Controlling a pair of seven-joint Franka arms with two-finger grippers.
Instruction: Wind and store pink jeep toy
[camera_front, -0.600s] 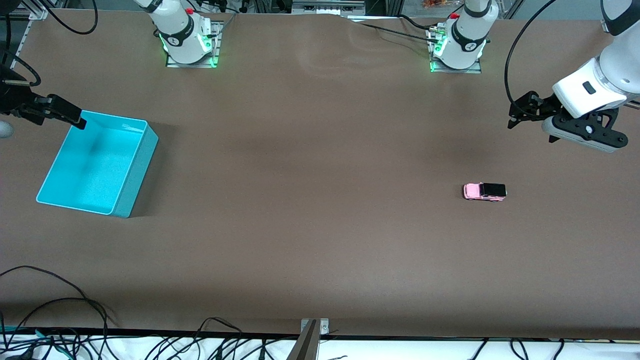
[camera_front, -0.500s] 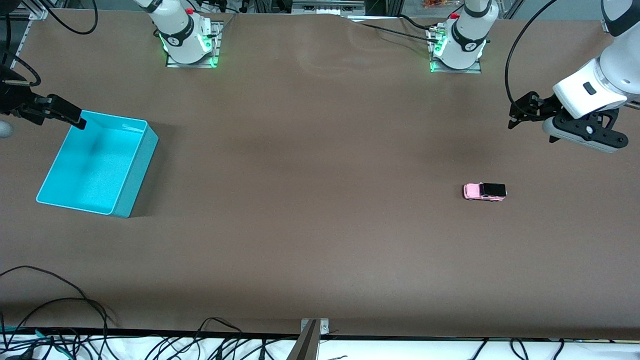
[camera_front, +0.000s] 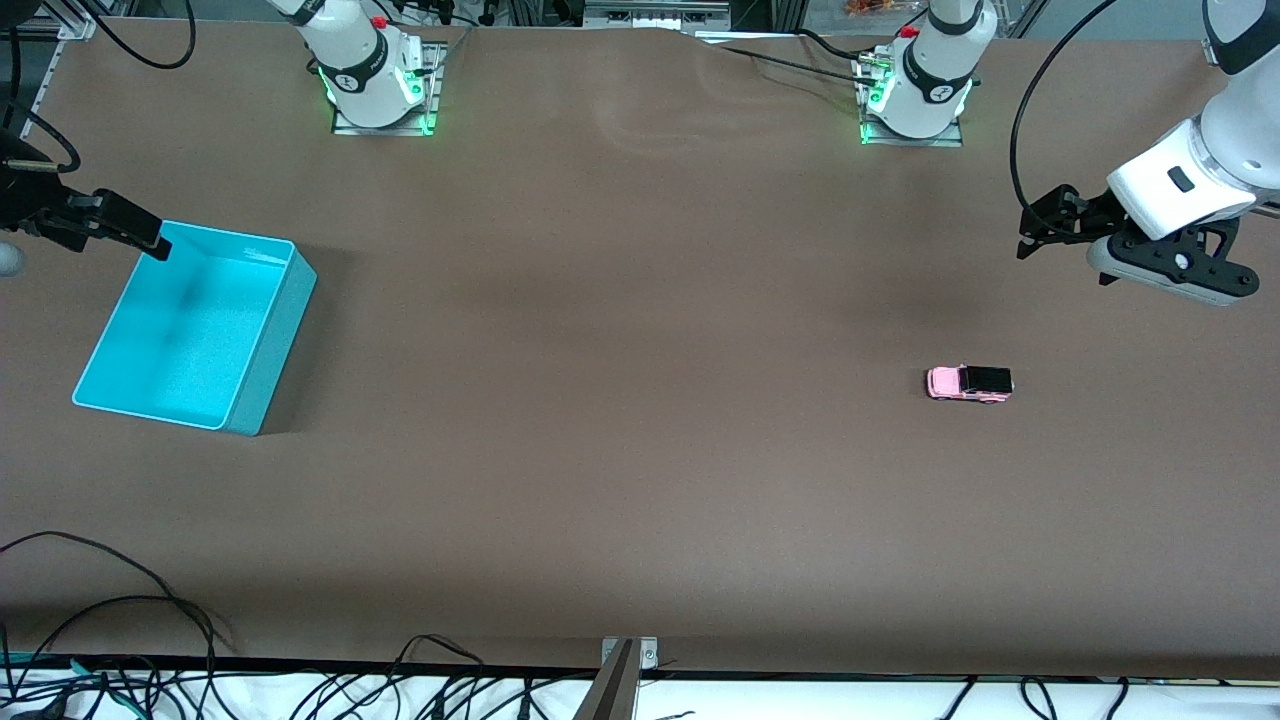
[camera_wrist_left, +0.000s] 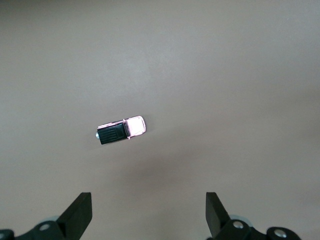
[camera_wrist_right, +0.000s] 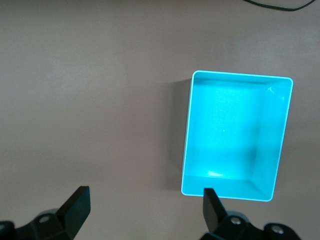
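Note:
The pink jeep toy (camera_front: 968, 383), tiny, with a black roof, stands on the brown table toward the left arm's end. It also shows in the left wrist view (camera_wrist_left: 121, 131). My left gripper (camera_front: 1045, 225) hangs open and empty above the table, apart from the jeep and closer to the table's end. In its wrist view the left gripper (camera_wrist_left: 148, 215) has its fingers wide apart. My right gripper (camera_front: 140, 235) is open and empty in the air by a corner of the turquoise bin (camera_front: 275, 340). Its wrist view shows the right gripper (camera_wrist_right: 142, 210) beside the empty bin (camera_wrist_right: 225, 187).
Both arm bases stand along the table's edge farthest from the front camera. Cables lie along the edge nearest that camera. A wide stretch of bare brown table separates the jeep from the bin.
The left arm has stayed still. The jeep, the bin and the right arm have not moved.

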